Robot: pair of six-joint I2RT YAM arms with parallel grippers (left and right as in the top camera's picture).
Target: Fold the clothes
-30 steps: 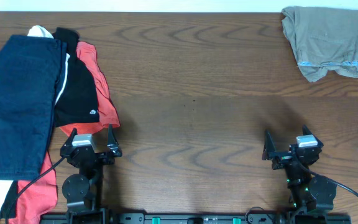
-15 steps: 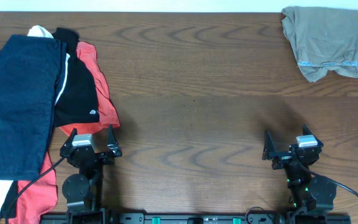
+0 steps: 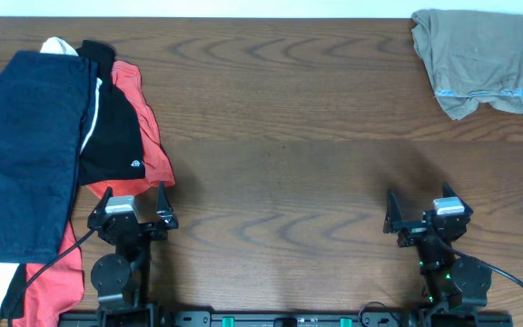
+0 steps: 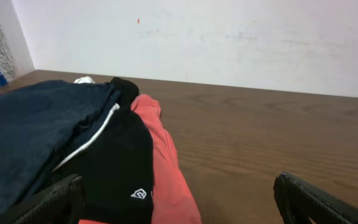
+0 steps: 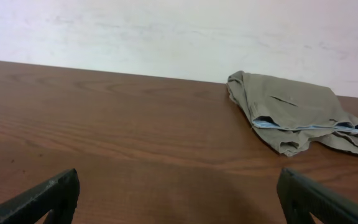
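Clothes lie at two spots on a brown wooden table (image 3: pixel 289 182), with two robot arms at its near edge.

Along the left side, a large navy piece (image 3: pixel 21 154) overlaps a coral-red piece (image 3: pixel 152 145) and a black piece (image 3: pixel 112 127). A crumpled khaki piece (image 3: pixel 475 59) sits alone at the far right corner. A white piece (image 3: pixel 57 45) peeks out behind the navy. The left fingers (image 4: pixel 309 202) and right fingers (image 5: pixel 42 196) are spread wide, gripping nothing.
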